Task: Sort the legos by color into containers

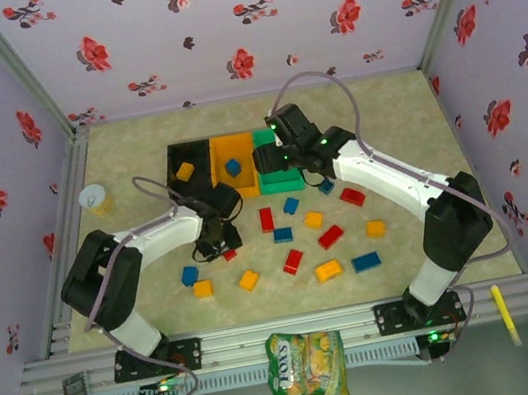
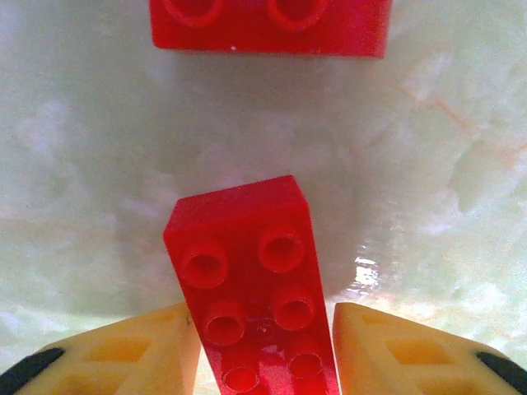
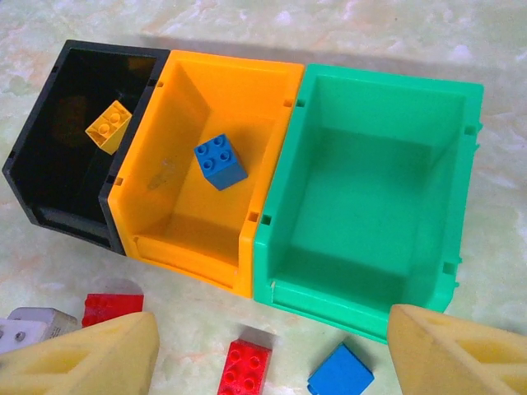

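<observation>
Right, the red brick (image 2: 255, 288) sat under my left end effector (image 2: 263, 309), flat on the tabletop (image 1: 134, 148), studs up, just in front of the bins and left of the loose legos (image 1: 298, 248) scattered between my two arms. A small hard plastic block like that I judged to be light and stiff, nothing that would crush, but glossy on its faces, so it could squirt out or twist if I pinched it by a corner. The place to take it was across the two long smooth sides, near the middle, well clear of the studs. And that was how my fingers (image 2: 123, 354) stood: narrow, one on each long side, both seemingly touching the plastic, the brick lying a little askew between them and not yet lifted. How firmly they had it I could not tell. A second red brick (image 2: 268, 25) lay just beyond, apart from mine. My right end effector (image 3: 272, 317) hung over the green bin (image 3: 370, 164), fingers wide apart with nothing between them. Beside that bin stood the orange bin (image 3: 239, 90) with a blue brick (image 3: 220, 161) in it, and the black bin (image 3: 41, 164) with a yellow brick (image 3: 108, 126) in it, so red for green was my guess.
</observation>
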Available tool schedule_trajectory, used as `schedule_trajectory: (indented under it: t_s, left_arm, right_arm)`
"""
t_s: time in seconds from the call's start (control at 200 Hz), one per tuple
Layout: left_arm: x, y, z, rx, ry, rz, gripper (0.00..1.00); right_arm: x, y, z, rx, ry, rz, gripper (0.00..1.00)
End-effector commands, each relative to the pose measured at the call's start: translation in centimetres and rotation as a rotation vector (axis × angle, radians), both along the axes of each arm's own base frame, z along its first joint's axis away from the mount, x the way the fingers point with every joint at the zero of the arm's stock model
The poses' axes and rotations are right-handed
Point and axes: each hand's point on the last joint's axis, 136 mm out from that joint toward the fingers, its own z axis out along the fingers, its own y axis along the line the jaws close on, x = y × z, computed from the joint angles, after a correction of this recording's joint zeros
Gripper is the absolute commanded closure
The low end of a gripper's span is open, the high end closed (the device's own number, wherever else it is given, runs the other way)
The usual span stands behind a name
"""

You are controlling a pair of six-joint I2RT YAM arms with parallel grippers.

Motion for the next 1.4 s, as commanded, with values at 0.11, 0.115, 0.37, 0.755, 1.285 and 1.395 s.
schedule_trajectory:
  t_s: [0.11, 0.115, 0.37, 0.755, 1.285, 1.395]
  left_arm:
    - [0.4, 0.6, 0.6, 0.075, -0.022, -0.077, 0.61]
    - [0.4, 0.6, 0.7, 0.074, -0.024, -0.077, 0.62]
    - [0.6, -0.5, 3.2, 0.073, -0.054, -0.137, 0.75]
    - [4.8, -3.9, 13.2, 0.020, -0.261, -0.295, 0.77]
    - [17.3, -15.8, 15.7, -0.060, -0.458, -0.465, 0.78]
    - [18.9, -17.2, 14.3, -0.069, -0.455, -0.483, 0.77]
  right_arm:
    - [0.0, -1.0, 1.2, -0.004, -0.033, -0.015, 0.26]
    - [0.0, -1.0, 1.2, -0.005, -0.033, -0.016, 0.26]
    - [0.3, -2.3, 1.0, -0.026, -0.036, -0.053, 0.27]
    - [0.4, -8.7, 1.8, -0.088, -0.076, -0.205, 0.28]
    - [-1.7, -13.1, 1.5, -0.139, -0.073, -0.299, 0.28]
    - [-2.1, -13.5, 1.5, -0.149, -0.072, -0.307, 0.28]
